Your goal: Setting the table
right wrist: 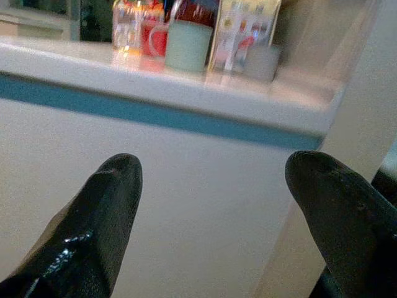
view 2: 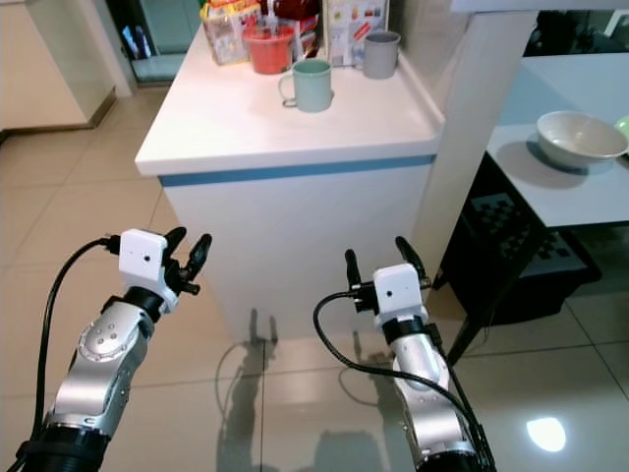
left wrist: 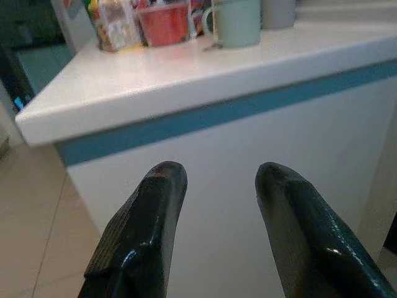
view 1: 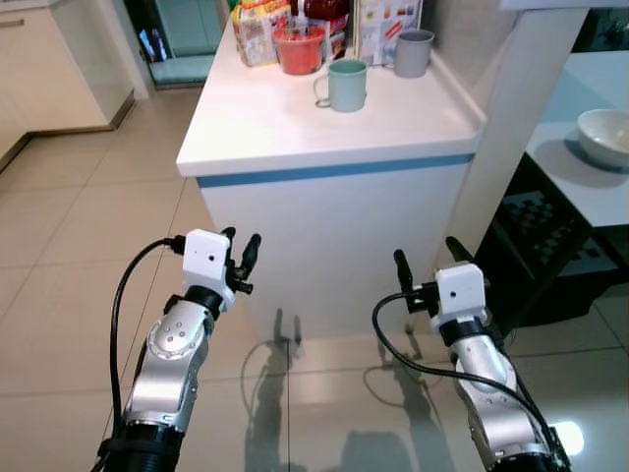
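A white counter (view 1: 295,128) with a blue stripe under its top stands in front of the robot, and both arms are held up low in front of its white side. The left gripper (view 1: 243,256) has its two black fingers a little apart and holds nothing. The right gripper (view 1: 430,258) has its fingers spread wider and is empty too. Both grippers are below the counter top and well apart from the cups on it. A pale green mug (view 1: 344,85) with a handle stands upright near the back of the counter. It looks smooth and round. Just behind it is a red cup (view 1: 299,48), and beside that, toward the wall, a grey cup (view 1: 413,52). Colourful packets (view 1: 257,29) stand at the very back of the counter. To the right of the counter, a round white bowl (view 2: 578,138) sits on a white table (view 2: 550,192). Under that table is a black crate (view 2: 516,246). The floor (view 1: 69,256) by the counter is shiny beige tile.
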Motion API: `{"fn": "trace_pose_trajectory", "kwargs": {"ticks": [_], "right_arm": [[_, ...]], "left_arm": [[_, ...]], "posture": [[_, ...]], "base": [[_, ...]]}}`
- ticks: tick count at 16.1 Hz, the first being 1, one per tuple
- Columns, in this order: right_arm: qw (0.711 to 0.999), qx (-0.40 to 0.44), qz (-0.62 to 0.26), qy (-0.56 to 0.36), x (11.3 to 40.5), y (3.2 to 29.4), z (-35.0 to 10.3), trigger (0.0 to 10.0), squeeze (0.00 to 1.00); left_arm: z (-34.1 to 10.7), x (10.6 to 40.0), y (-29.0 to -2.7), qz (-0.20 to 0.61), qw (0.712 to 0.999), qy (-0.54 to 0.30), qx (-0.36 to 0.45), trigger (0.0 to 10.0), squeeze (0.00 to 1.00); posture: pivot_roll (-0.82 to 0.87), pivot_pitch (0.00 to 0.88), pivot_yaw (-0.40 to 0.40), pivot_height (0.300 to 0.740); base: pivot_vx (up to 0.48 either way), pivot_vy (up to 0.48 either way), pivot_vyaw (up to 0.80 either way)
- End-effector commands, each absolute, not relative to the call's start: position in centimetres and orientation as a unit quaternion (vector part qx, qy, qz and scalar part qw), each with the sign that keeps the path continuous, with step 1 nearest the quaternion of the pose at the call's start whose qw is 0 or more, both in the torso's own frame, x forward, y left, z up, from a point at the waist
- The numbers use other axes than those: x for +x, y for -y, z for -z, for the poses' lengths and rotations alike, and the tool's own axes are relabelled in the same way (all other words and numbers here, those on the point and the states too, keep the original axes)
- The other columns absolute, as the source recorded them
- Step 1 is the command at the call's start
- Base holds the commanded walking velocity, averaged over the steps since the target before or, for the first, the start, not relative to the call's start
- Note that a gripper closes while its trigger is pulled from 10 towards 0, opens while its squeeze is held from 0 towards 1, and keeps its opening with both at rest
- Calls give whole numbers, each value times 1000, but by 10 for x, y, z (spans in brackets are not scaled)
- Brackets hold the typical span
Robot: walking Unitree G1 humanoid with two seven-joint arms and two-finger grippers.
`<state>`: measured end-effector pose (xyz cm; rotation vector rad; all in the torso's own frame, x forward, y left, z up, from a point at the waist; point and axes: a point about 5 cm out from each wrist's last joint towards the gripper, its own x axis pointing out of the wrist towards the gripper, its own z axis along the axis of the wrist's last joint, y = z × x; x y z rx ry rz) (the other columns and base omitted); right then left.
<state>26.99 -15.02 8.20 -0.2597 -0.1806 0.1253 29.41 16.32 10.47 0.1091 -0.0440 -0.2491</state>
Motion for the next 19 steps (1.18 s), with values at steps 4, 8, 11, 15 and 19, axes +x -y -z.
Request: {"fn": "trace_pose_trajectory", "kwargs": {"ticks": [4,8,11,15,19], "right_arm": [[981,-140,-47,129,272,156,-96,10000,0],[978,-130,-47,156,281,151,-114,10000,0],[977,-133,-49,156,281,151,-114,10000,0],[976,-138,-52,160,280,149,-114,10000,0],[980,-125,-60,145,278,142,-107,10000,0]], "left_arm": [[-120,296,-161,126,988,66,60,10000,0],[-121,299,-158,127,988,67,61,10000,0],[-121,299,-157,127,988,69,60,10000,0],[-120,301,-153,135,985,57,89,10000,0],[-115,303,-149,145,980,38,129,10000,0]], "posture": [[-4,0,81,740],[-9,0,74,740],[-7,0,73,740],[-6,0,78,740],[17,0,80,740]], "base": [[0,456,0],[0,436,0],[0,426,0],[431,0,0],[0,0,0]]}}
